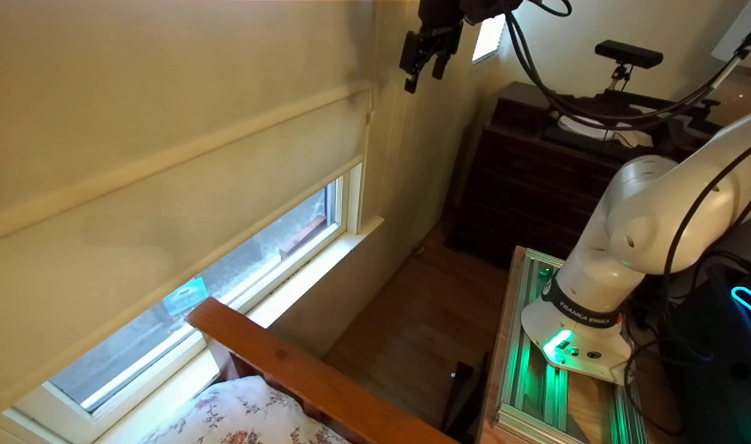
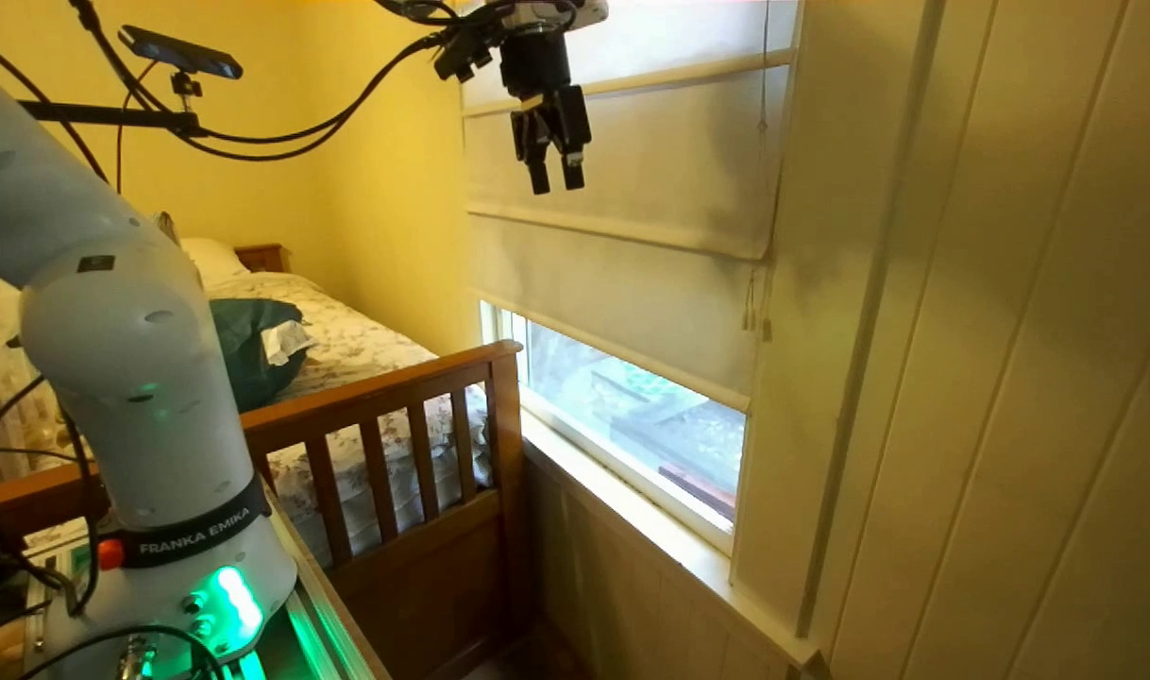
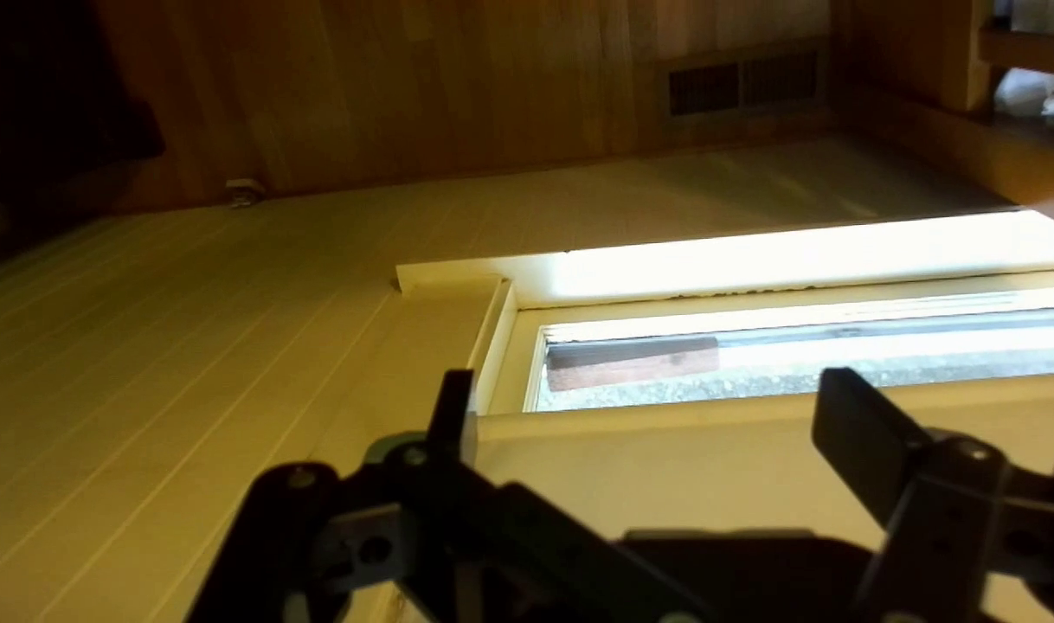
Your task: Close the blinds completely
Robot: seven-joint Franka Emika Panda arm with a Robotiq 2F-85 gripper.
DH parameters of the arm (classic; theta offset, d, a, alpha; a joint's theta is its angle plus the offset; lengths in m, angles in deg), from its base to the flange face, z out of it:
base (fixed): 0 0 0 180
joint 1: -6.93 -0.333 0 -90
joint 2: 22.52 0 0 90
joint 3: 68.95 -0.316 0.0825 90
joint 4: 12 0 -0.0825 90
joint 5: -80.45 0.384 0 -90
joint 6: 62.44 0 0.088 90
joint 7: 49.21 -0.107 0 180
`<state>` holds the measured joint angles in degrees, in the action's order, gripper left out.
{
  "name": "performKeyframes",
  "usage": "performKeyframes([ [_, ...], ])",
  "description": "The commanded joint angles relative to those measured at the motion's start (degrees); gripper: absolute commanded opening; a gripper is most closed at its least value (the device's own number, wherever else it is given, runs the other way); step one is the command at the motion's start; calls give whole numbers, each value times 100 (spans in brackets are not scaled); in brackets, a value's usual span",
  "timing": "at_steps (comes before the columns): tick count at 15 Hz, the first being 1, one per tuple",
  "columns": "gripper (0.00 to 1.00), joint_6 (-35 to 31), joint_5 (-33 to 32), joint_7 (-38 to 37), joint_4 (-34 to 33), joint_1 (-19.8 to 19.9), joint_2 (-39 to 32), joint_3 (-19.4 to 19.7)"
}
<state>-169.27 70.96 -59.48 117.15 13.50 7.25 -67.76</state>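
The cream-beige blinds hang across the window in both exterior views [image 1: 196,179] [image 2: 622,279] and fill the lower middle of the wrist view [image 3: 665,484]. Their bottom edge is above the sill, and a strip of window glass [image 2: 622,397] shows below it. A thin cord [image 2: 763,123] hangs at one side of the blinds, with small tassels [image 2: 750,302] lower down. My gripper is open and empty, pointing down, in both exterior views [image 1: 425,80] [image 2: 557,182]. In the wrist view its fingers [image 3: 648,385] are wide apart with nothing between them. It appears apart from the blinds.
A white window sill [image 2: 632,491] runs below the glass. A wooden bed end [image 1: 314,376] stands close to the window. A dark dresser [image 1: 536,179] is beyond the window wall. The panelled wall [image 2: 1000,331] adjoins the window frame. Cables [image 1: 597,117] hang from the arm.
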Motion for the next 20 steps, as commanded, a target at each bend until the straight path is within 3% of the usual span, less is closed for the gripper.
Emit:
performKeyframes([
  [1,100,5,3,24,10,-7,20,9],
  [13,100,-29,9,63,48,-10,47,16],
  [16,100,-669,-23,194,73,-7,-40,116],
  [20,100,-2324,-94,558,11,59,-479,383],
])
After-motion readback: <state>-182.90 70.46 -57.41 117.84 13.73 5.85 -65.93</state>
